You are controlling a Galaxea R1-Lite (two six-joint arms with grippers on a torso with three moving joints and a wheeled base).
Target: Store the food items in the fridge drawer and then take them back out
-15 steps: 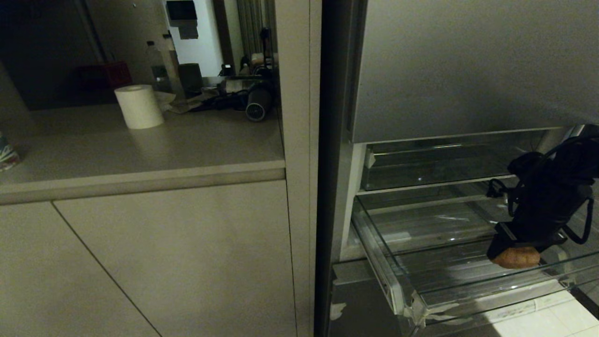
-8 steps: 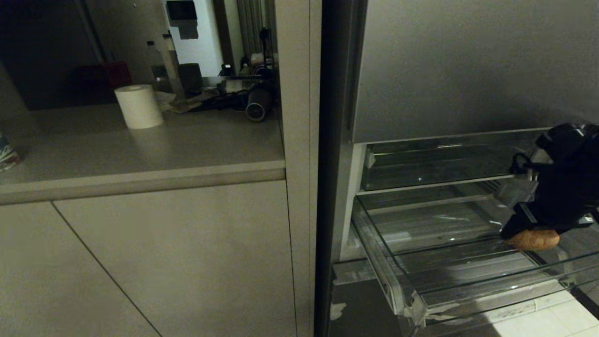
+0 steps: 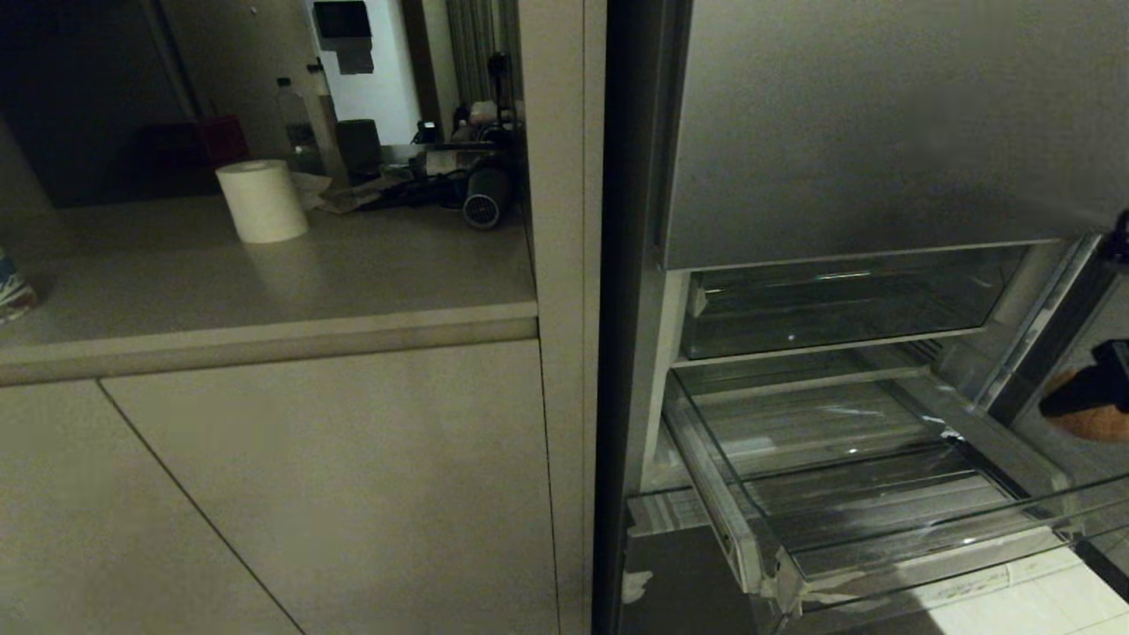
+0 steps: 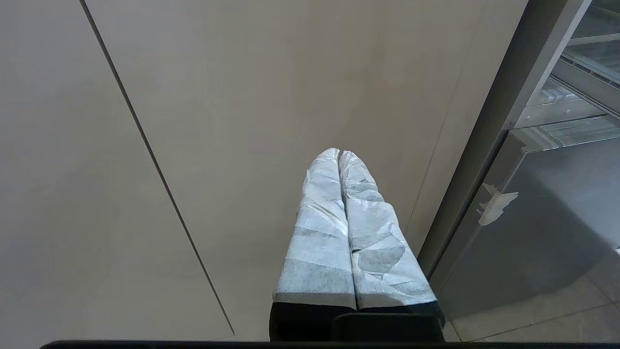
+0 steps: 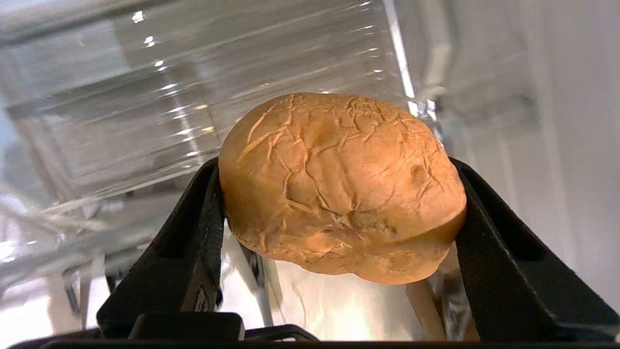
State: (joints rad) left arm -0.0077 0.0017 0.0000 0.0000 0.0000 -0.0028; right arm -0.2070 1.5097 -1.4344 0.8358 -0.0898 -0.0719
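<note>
One of the food items, an orange-brown cracked roundish piece, is clamped between the black fingers of my right gripper. In the head view that gripper sits at the far right edge with the piece under it. It hangs beyond the right side of the pulled-out fridge drawer, above the level of the drawer's rim. The drawer's ribbed floor shows nothing on it. My left gripper is shut with nothing in it and points at the beige cabinet front.
A shallower clear tray sits above the drawer, under the grey fridge front. At left, a counter carries a paper roll, bottles and clutter. White floor tile shows below the drawer.
My right gripper, shut on the orange-brown piece, has lifted it up from the drawer and carried it right to the edge of the head view. The left arm stayed still.
</note>
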